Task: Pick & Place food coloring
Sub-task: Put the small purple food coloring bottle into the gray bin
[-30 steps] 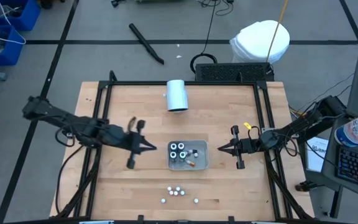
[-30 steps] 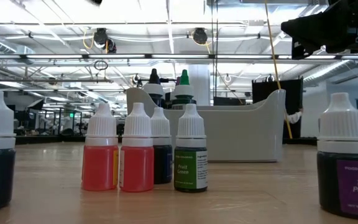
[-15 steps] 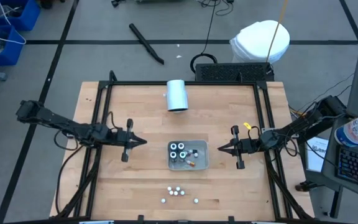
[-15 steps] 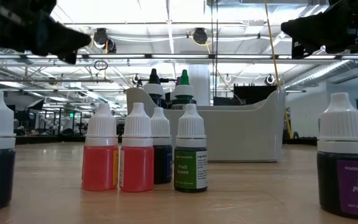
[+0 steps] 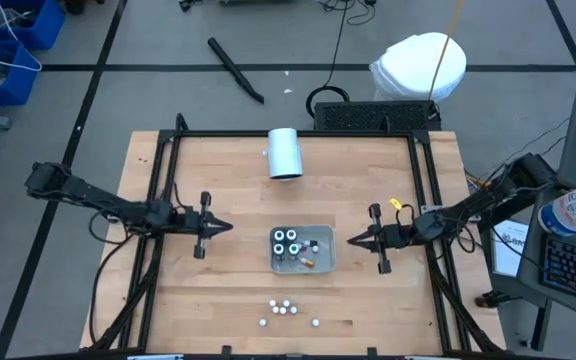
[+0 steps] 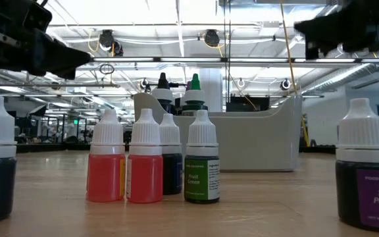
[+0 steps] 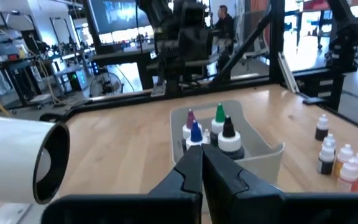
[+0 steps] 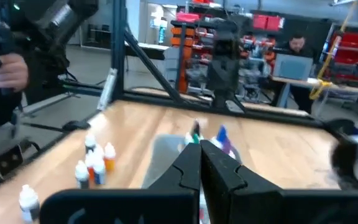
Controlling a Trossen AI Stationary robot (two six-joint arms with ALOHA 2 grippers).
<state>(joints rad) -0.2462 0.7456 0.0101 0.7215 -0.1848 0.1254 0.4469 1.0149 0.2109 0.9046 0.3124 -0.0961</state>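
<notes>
From above, the grey tray (image 5: 303, 250) sits mid-table with several food coloring bottles (image 5: 287, 241) already standing in it: four round tops are plain, and an orange one lies on its side near the tray's front wall. A loose group (image 5: 285, 309) waits near the front edge of the table, about seven white caps, so by my reckoning the job is somewhere near half done. The left gripper (image 5: 226, 227) hangs just left of the tray, the right gripper (image 5: 352, 239) just right of it, both carrying nothing. One white cylinder (image 5: 285, 153) lies toward the back edge.

At table height, six bottles stand in front: two red (image 6: 145, 162), one dark blue behind, one green (image 6: 202, 158), a dark one at the left border, a purple one (image 6: 367, 174) at the right. Two tips poke above the tray wall (image 6: 255, 141).

Left wrist: fingers (image 7: 222, 177) pressed together, empty, pointing at the tray, where four tips show.

Right wrist: fingers (image 8: 185, 171) pressed together too, empty, tray ahead, about seven loose bottles (image 8: 95, 163) to one side.
</notes>
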